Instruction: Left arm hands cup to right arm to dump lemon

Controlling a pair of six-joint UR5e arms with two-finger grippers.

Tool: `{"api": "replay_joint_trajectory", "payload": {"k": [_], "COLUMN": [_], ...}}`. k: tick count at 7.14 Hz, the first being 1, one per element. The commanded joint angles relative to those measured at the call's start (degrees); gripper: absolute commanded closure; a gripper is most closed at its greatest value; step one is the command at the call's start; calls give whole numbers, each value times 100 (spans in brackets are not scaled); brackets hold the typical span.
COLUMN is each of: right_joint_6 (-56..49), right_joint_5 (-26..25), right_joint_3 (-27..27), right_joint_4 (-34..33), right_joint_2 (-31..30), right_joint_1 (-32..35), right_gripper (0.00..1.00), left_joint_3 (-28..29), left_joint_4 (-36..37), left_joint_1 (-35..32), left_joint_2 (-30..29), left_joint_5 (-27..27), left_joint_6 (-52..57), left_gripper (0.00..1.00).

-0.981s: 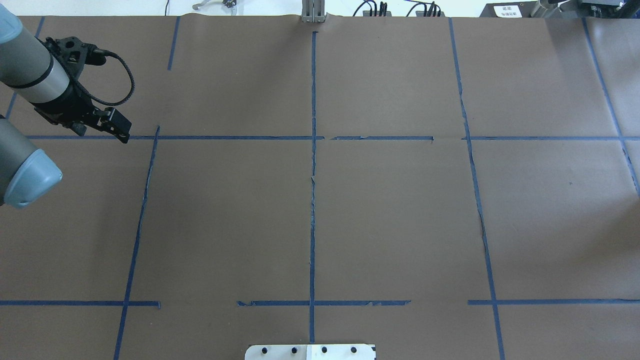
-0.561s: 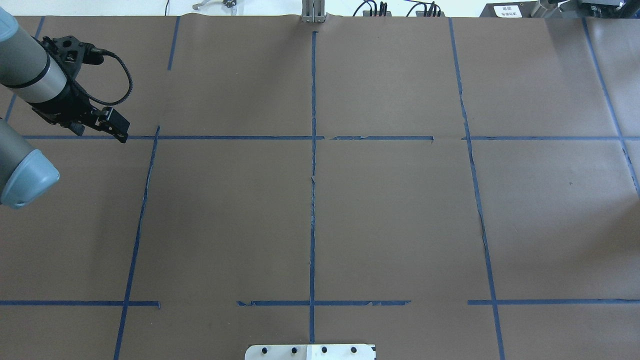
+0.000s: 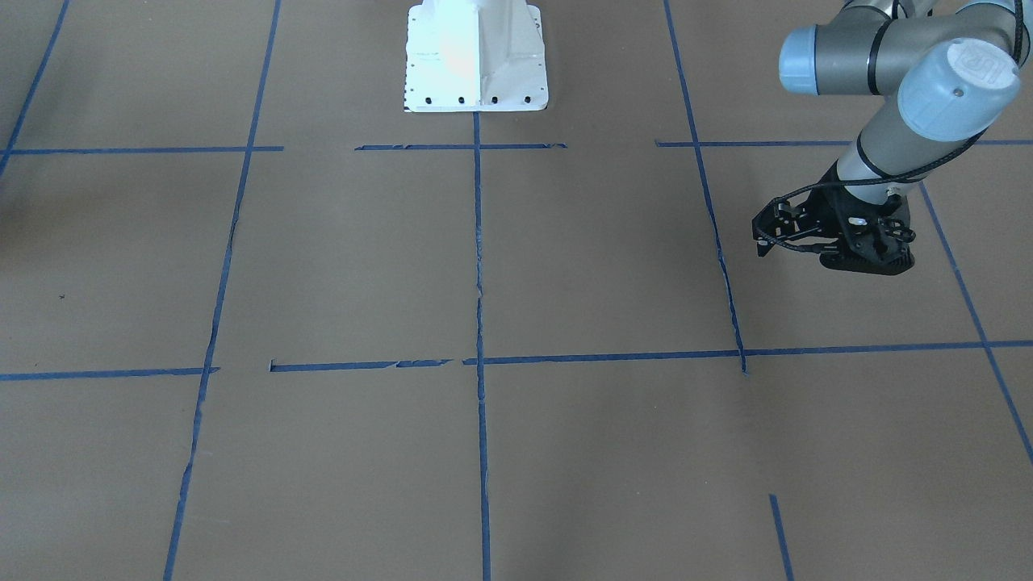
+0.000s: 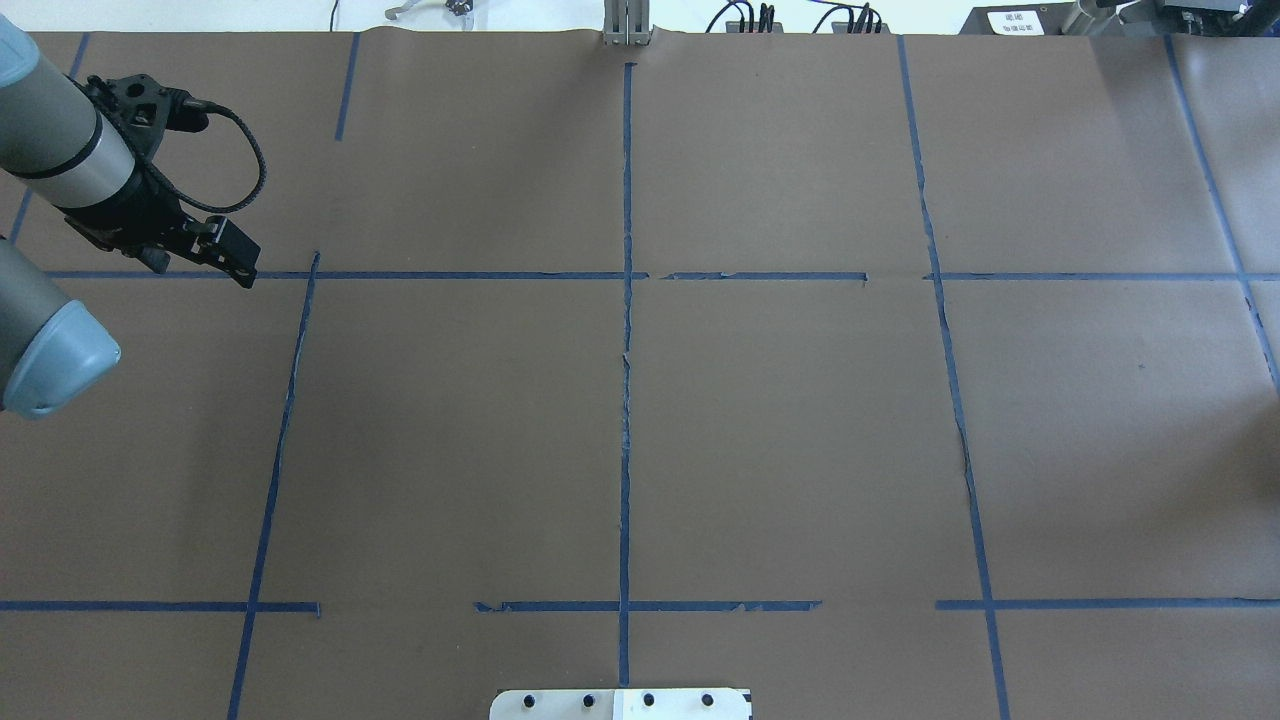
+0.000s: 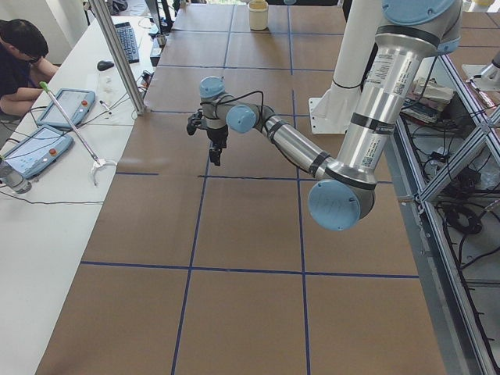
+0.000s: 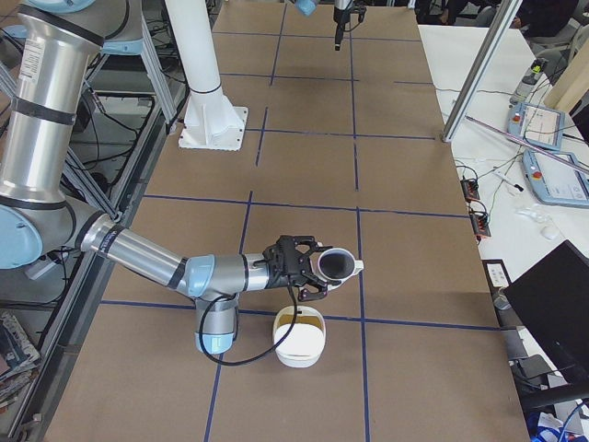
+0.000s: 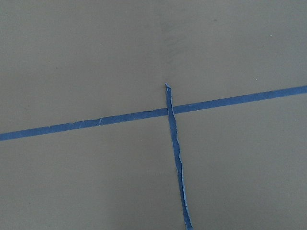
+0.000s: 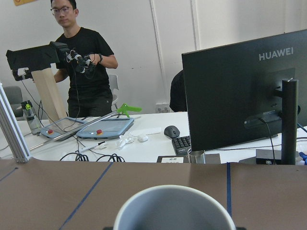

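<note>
My right gripper (image 6: 317, 269) is shut on the cream-white cup (image 6: 339, 265), held on its side in the air with the mouth pointing away from the arm. The cup hangs just above a white bowl (image 6: 299, 343); something yellow-green, likely the lemon (image 6: 299, 319), lies inside the bowl. In the right wrist view the cup's rim (image 8: 172, 203) fills the bottom and its grey inside shows no slices. My left gripper (image 4: 236, 258) is far off at the table's left, empty, its fingers wide apart, pointing down over a blue tape cross (image 7: 170, 110). It also shows in the front view (image 3: 863, 260).
The robot's white pedestal (image 3: 476, 56) stands at mid-table on my side. Blue tape lines grid the brown table (image 4: 780, 420). Beyond the far edge are a side desk with tablets (image 6: 543, 124), a black monitor (image 8: 244, 96), a metal post (image 6: 479, 74) and a standing operator (image 8: 81, 62).
My left arm and gripper have not moved. Nothing else on the table has moved.
</note>
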Motion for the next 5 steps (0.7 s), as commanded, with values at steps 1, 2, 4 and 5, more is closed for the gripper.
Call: {"api": "replay_joint_trajectory", "payload": {"k": [1,2,4,5], "right_joint_6": [-1263,-1467,-1495,-1495], "right_joint_5": [321,619,666,632], "right_joint_3": [122,122,340,742], "right_joint_4": [-667,-878,-1368,-1938], "right_joint_2": [409,681,1068,1201], "right_joint_1": [-136,-285,-645,-812], "right_gripper": [99,96,95,94], "left_joint_3": [38,38,20,-41], "left_joint_4": [-4,-4,5,14], "left_joint_1": [19,28,36,37], "left_joint_2": [-80,-97,-194,-220], "left_joint_5": [-33,-50,-77,-86], "left_joint_6": [5,14,14,6], "left_gripper": [0,0,0,0]}}
